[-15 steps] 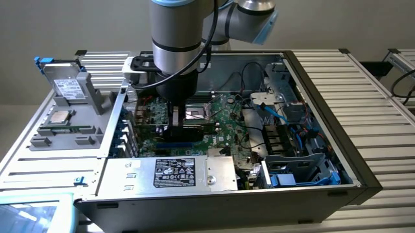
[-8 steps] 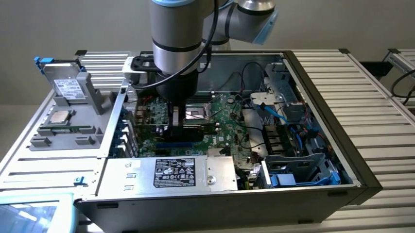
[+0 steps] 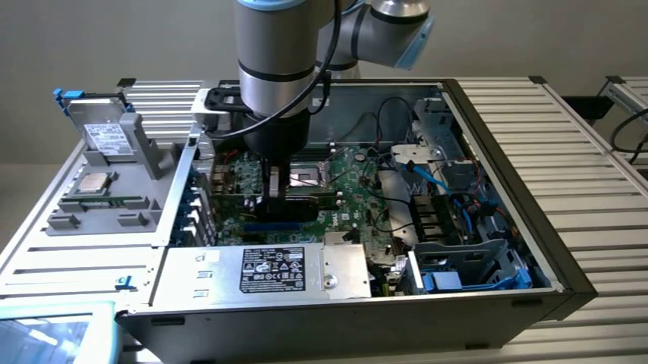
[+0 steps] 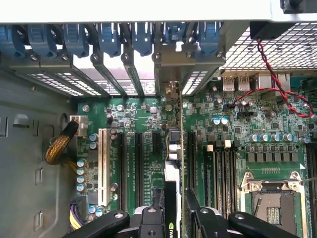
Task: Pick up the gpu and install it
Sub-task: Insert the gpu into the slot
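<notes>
The gpu (image 4: 173, 148) stands on edge over the black expansion slots of the green motherboard (image 4: 138, 119), its silver bracket end toward the case's rear slot openings. My gripper (image 4: 174, 198) is opening around the gpu, one dark finger on each side of the card. In the exterior view the gripper (image 3: 275, 199) reaches straight down into the open computer case, and the gpu (image 3: 314, 199) shows as a dark strip low against the motherboard (image 3: 350, 178). Whether the card's edge is seated in the slot I cannot tell.
Blue retention clips (image 4: 109, 37) line the rear slot openings. A white slot (image 4: 103, 163), the memory slots (image 4: 223, 168) and the CPU socket (image 4: 270, 198) flank the card. A red-and-black wire (image 4: 277, 89) crosses nearby. The power supply (image 3: 273, 269) and drive cage (image 3: 466, 258) hem in the case.
</notes>
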Available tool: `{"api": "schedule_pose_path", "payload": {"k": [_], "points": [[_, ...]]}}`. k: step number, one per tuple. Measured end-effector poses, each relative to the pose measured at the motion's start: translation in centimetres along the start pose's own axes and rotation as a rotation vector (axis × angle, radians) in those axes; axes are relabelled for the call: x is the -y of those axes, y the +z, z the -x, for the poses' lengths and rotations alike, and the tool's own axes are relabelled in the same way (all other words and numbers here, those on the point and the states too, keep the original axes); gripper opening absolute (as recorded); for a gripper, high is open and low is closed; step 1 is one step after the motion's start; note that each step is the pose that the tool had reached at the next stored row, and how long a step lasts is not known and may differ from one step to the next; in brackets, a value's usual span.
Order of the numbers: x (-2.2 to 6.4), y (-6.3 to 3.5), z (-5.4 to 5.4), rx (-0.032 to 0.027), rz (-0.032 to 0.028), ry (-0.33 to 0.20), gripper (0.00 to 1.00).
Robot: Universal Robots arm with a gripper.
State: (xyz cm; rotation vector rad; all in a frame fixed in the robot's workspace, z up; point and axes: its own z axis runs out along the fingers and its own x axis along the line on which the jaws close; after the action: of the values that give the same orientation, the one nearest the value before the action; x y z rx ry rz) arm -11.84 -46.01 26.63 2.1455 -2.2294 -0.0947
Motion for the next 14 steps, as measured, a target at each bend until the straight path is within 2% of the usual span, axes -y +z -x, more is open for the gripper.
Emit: {"api": "schedule_pose_path", "payload": {"k": [14], "points": [[-0.10,0.54,-0.03,0.0006,0.0000,0.000,0.28]]}}
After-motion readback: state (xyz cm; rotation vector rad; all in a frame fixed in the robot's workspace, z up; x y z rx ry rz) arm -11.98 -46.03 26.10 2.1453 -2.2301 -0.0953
